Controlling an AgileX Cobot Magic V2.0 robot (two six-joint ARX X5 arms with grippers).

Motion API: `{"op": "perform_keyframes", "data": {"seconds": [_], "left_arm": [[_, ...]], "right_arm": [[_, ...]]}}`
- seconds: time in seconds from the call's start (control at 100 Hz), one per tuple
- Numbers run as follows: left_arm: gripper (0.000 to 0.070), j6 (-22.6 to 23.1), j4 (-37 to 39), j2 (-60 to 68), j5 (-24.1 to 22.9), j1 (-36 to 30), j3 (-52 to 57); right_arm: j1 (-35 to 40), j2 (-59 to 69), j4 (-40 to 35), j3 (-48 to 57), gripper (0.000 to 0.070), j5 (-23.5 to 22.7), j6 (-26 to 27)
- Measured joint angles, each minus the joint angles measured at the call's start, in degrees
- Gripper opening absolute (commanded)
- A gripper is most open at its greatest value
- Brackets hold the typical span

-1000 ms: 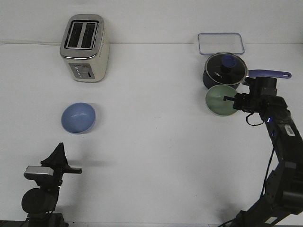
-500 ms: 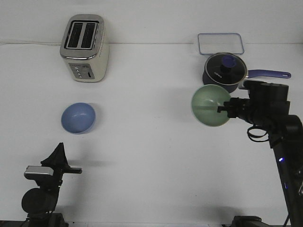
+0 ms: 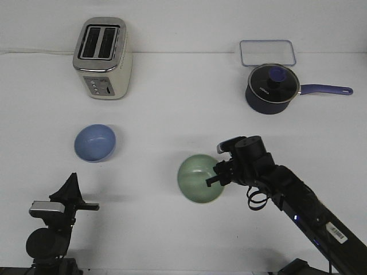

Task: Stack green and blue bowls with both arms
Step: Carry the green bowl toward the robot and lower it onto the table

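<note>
Right hand (image 3: 217, 173) was closed on the rim of the green bowl (image 3: 199, 178), gripping its 3 o'clock edge. Bowl was tilted toward the camera, its inside showing, near the middle of the desk (image 3: 172, 103) and a little toward the near side. Could not tell whether the bowl touched the desk or was held just off it. The right arm (image 3: 298, 206) ran away from the hand toward 4 o'clock, down to the lower right corner.

Blue bowl (image 3: 94, 142) sat upright on the desk at roughly 10 o'clock from the green bowl, well apart from it.

Left hand (image 3: 73, 197) was low at the near left edge, at 6 o'clock from the blue bowl and apart from it. It carried nothing; whether its fingers were apart or together I could not tell from this angle.

Toaster (image 3: 102, 58) stood at 12 o'clock from the blue bowl, far side of the desk. Dark saucepan (image 3: 272, 87), lid on, handle pointing to 3 o'clock, stood at far right. Clear container (image 3: 267, 52) lay just behind it.
</note>
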Motion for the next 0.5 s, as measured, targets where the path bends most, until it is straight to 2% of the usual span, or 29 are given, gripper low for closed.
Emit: {"op": "perform_keyframes", "data": {"seconds": [0.35,0.5], "left_arm": [[0.0015,0.0,0.0,0.0,0.0,0.0,0.0],[0.0015,0.0,0.0,0.0,0.0,0.0,0.0]], "right_arm": [[5.5,11.2,5.9,-3.2,0.0000,0.6,2.4],[6.0,13.0,6.0,-3.2,0.0012,0.6,2.4]]}}
